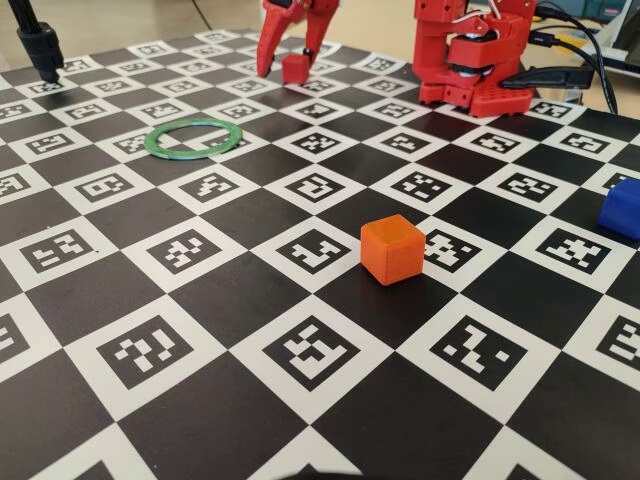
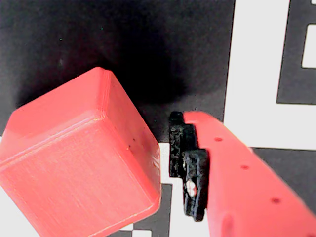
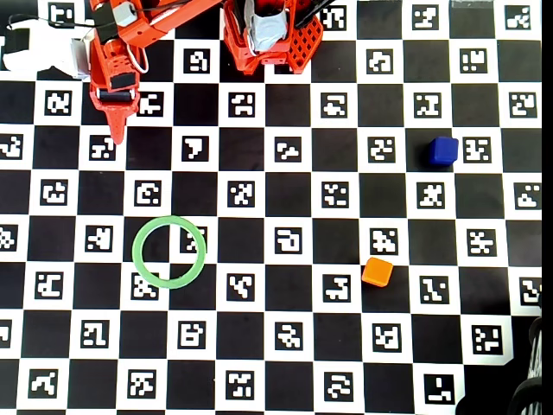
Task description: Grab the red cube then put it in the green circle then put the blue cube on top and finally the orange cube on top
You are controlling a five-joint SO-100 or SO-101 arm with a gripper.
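Note:
The red cube [image 1: 295,68] rests on the board at the far back, between the spread fingers of my gripper [image 1: 288,62], which is open. In the wrist view the red cube [image 2: 79,158] fills the lower left, and a narrow gap separates it from the black pad [image 2: 190,163] of the one finger in view; the other finger is out of frame. The green circle [image 1: 193,137] lies flat and empty, nearer and to the left in the fixed view. The orange cube [image 1: 392,249] sits mid-board. The blue cube [image 1: 622,208] is at the right edge. In the overhead view the arm covers the red cube.
The arm's red base [image 1: 470,60] stands at the back right with cables behind it. A black stand [image 1: 40,45] rises at the back left. In the overhead view the green circle [image 3: 169,252] is below the arm [image 3: 112,78], with the orange cube [image 3: 377,271] and blue cube [image 3: 442,150] far right.

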